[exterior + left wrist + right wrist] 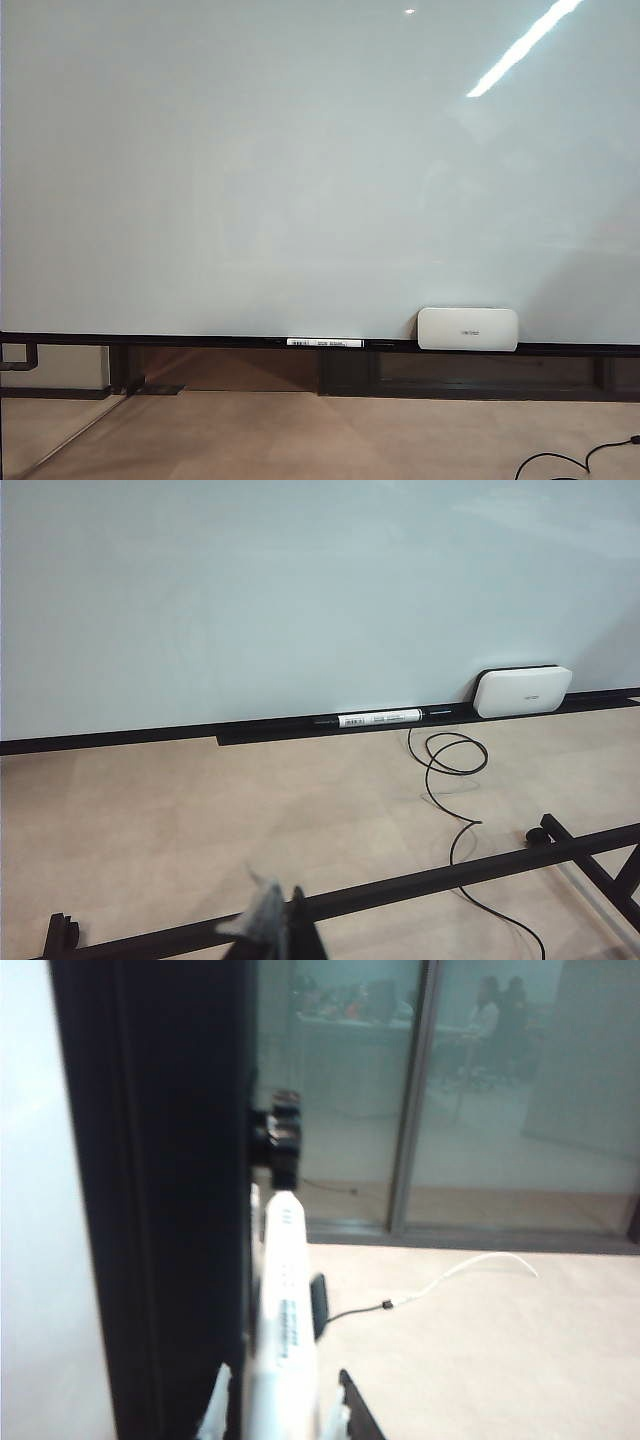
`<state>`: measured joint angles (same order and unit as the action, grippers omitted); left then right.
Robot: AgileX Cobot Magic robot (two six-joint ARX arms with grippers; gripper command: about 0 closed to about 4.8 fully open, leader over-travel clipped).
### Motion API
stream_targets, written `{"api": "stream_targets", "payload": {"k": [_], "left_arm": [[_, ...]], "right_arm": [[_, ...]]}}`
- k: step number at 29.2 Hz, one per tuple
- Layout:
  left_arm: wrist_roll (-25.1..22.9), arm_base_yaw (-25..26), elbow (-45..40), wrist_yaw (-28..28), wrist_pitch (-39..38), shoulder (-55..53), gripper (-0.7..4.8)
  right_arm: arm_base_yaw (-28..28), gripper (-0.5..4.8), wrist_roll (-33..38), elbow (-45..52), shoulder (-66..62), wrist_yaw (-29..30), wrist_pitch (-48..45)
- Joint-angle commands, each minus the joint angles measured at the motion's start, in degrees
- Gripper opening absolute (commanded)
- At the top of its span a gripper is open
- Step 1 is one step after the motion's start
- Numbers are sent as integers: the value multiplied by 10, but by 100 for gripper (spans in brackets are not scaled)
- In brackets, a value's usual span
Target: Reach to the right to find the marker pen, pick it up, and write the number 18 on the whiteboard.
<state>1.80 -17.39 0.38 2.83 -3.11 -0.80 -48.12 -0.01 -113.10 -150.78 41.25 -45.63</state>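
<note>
The whiteboard [300,170] fills the exterior view, and its face is blank there and in the left wrist view [300,580]; the number 18 is out of view. In the right wrist view the marker pen [283,1300], here a white body with small print, stands upright against a black post [160,1210]. My right gripper [283,1375] is open, with one finger on each side of the pen's lower end and a thin gap at both. My left gripper [283,920] hangs low over the floor, fingers together and empty. Neither gripper shows in the exterior view.
A white labelled marker [325,342] [378,718] lies on the board's black bottom rail, and a white eraser [467,328] [522,690] leans beside it. A black cable [455,780] loops over the beige floor, which a black frame bar [450,875] crosses. Glass doors [480,1090] stand beyond the post.
</note>
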Motion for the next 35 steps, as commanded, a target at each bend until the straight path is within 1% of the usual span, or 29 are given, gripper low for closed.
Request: {"api": "stream_targets", "payload": {"k": [1, 3, 7, 9, 12, 18, 21, 24, 28, 31, 35], "left_arm": [[2, 0, 1, -1, 1, 0, -5], [2, 0, 1, -1, 1, 0, -5], [2, 0, 1, -1, 1, 0, -5], [2, 0, 1, -1, 1, 0, -5], [2, 0, 1, -1, 1, 0, -5], [1, -1, 2, 7, 2, 0, -5], [2, -1, 3, 21, 2, 0, -5], [3, -1, 3, 37, 2, 0, -5], [12, -1, 3, 42, 4, 0, -5], [19, -1, 6, 58, 10, 0, -5], [32, -1, 17, 75, 11, 0, -5]], "right_arm": [[-1, 139, 2, -3, 4, 7, -13], [-1, 135, 2, -3, 4, 7, -11], [-1, 24, 2, -3, 4, 5, -8], [-1, -4, 3, -3, 4, -3, -7], [-1, -3, 21, -3, 4, -9, -12], [-2, -3, 91, 0, 24, -17, -9], [-3, -3, 96, 20, 57, -37, -7], [-8, -3, 96, 60, 110, -53, 9], [-15, -3, 90, 122, 195, -86, 85], [-17, -3, 80, 172, 267, -125, 154], [-19, -3, 59, 226, 358, -135, 228]]}}
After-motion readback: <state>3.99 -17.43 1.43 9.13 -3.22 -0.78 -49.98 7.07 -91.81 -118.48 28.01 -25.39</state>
